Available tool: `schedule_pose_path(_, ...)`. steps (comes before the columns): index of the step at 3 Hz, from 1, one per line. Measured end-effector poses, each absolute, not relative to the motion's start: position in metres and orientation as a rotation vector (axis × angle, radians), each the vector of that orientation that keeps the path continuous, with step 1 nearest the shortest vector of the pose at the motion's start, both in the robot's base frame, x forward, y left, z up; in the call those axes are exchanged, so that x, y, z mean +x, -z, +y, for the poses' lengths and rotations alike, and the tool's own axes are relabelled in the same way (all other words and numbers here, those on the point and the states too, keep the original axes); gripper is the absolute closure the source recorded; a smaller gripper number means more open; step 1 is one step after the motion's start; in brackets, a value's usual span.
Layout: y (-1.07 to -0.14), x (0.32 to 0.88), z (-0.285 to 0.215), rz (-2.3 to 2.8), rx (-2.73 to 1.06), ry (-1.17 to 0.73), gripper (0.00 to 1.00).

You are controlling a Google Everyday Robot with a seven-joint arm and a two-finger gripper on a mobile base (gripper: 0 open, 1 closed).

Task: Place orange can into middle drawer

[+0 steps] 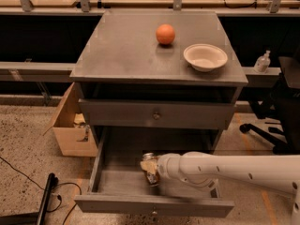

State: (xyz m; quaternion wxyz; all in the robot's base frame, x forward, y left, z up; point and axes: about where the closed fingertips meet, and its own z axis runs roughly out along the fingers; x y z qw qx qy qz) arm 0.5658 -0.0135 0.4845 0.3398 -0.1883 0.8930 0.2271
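Note:
The orange can, coppery with a silver top, sits tilted at the end of my white arm, inside the open middle drawer. My gripper is opening at the can and reaches in from the right, just above the drawer's bare grey floor near its middle. The wrist hides most of the fingers. The drawer is pulled far out, and its front panel is towards the camera.
The closed upper drawer with a small knob sits above. On the cabinet top are a round orange fruit and a white bowl. An open cardboard box stands on the floor at the left. A chair base is at the right.

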Motion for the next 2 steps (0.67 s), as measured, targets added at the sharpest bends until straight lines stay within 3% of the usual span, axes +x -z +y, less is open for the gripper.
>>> schedule_pose_path(1,-0.492,0.559,-0.021,2.294,-0.458,-0.598,0.00)
schedule_pose_path(2,-0.513,0.554,-0.039,2.245,-0.407,-0.595,0.17)
